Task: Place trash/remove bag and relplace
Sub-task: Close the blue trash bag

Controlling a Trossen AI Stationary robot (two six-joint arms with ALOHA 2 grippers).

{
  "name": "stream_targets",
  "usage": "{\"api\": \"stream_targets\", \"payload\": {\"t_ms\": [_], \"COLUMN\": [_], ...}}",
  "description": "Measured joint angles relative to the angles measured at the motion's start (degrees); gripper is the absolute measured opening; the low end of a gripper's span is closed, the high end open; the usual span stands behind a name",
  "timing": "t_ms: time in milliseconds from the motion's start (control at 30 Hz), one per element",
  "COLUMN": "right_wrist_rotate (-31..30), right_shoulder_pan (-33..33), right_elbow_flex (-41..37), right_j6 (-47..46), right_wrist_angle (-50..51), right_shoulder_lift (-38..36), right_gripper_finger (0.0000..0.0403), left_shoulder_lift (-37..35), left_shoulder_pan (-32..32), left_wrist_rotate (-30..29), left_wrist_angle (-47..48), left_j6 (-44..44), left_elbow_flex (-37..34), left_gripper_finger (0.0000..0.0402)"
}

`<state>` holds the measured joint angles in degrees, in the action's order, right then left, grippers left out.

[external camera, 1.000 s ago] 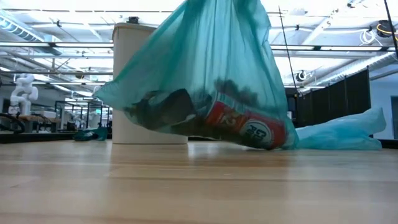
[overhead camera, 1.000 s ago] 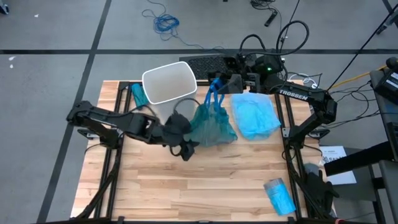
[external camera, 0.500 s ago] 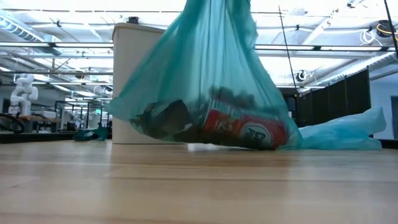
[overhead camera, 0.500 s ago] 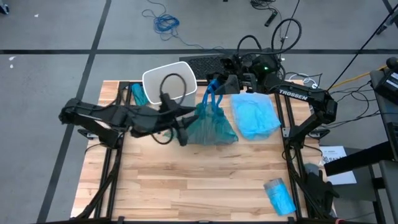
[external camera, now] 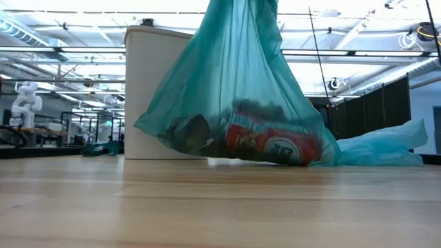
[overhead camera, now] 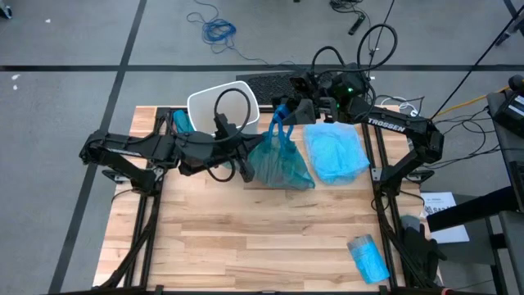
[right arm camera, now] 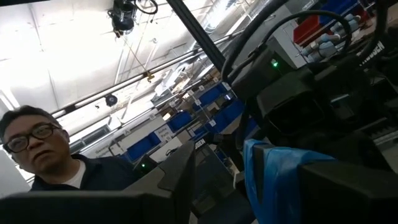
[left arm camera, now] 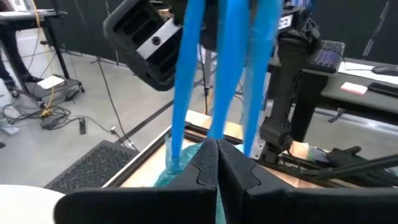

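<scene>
Inside a translucent teal plastic bag point(external camera: 238, 96), resting on the pale wooden table point(overhead camera: 270, 238): trash point(external camera: 241, 138), namely a red-and-white labelled bottle point(external camera: 272, 143) lying on its side with dark crumpled wads beside it. Bag's blue handles point(left arm camera: 221, 68) drawn upward and pinched in the right gripper point(overhead camera: 285, 111), directly above the bag; jaws part-way closed on the blue plastic. Left gripper point(overhead camera: 244, 169) just beside the bag well above the table, fingers point(left arm camera: 205, 168) pressed fully together, the teal plastic just beyond their tips; whether any film is caught between them cannot be told. Behind the left gripper, a white plastic bin point(overhead camera: 223, 106), apparently without a liner. Beyond the right gripper, flat on the table, a loose pale blue bag point(overhead camera: 336, 152); another bundled blue bag point(overhead camera: 368, 256) near the table's front edge. Judged progress: trash collected, full bag out of the bin; left to do, setting it aside and fitting a fresh liner
</scene>
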<state>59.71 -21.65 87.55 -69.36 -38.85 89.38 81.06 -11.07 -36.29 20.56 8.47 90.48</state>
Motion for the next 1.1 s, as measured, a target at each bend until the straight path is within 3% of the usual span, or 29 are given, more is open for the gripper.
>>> {"api": "stream_targets", "payload": {"t_ms": [133,267,367,600,733,1100], "right_wrist_rotate": [0.0,0.0,0.0,0.1,0.0,-1.1], "right_shoulder_pan": [0.0,0.0,0.0,0.0,0.0,0.0], "right_elbow_flex": [0.0,0.0,0.0,0.0,0.0,0.0], "right_j6": [0.0,0.0,0.0,0.0,0.0,0.0], "right_wrist_angle": [0.0,0.0,0.0,0.0,0.0,0.1], "right_shoulder_lift": [0.0,0.0,0.0,0.0,0.0,0.0], "right_gripper_finger": [0.0128,0.0128,0.0128,0.0128,0.0128,0.0128], "left_shoulder_lift": [0.0,-0.1,-0.3,-0.6,-0.6,1.4], "left_shoulder_pan": [1.1,2.5,3.3,4.2,4.7,5.6], "left_wrist_rotate": [0.7,8.0,10.6,11.3,11.2,8.0], "left_wrist_angle": [-0.2,-2.3,-2.6,-4.1,-6.5,-9.0], "left_j6": [-0.3,0.2,1.2,1.6,1.6,-3.5], "left_elbow_flex": [0.0,0.0,0.0,0.0,0.0,0.0], "left_gripper_finger": [0.0007,0.0030,0.0069,0.0186,0.0234,0.0249]}}
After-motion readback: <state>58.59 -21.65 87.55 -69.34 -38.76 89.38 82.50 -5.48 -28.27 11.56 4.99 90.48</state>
